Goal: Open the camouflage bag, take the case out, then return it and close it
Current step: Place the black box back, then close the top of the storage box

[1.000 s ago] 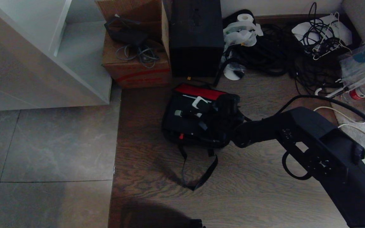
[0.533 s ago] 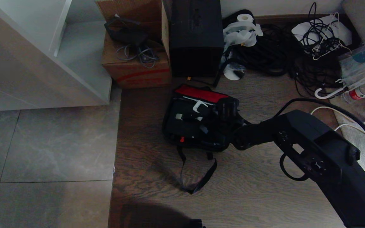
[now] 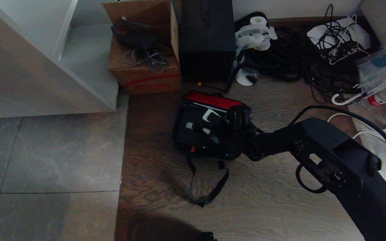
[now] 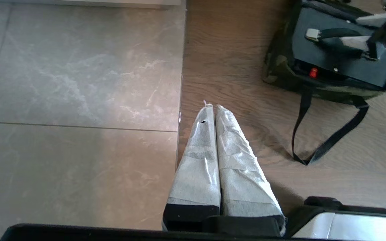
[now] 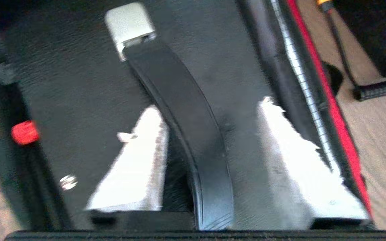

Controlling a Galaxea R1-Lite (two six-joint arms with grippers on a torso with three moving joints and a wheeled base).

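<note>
The right gripper hangs over the open bag, its pale taped fingers spread to either side of the case's curved black handle, gripping nothing. Beneath them the flat, grained black case lies inside the bag. Just beyond runs the bag's red strip. Farther off stand a cardboard box and tangled cables.

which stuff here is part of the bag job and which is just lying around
In the job: soft green-camouflage fabric bag; flat black rectangular case inside it; right claw, fingers apart astride the case's handle.

Lying about: brown cardboard box; tall black box; tangled black cables.
</note>
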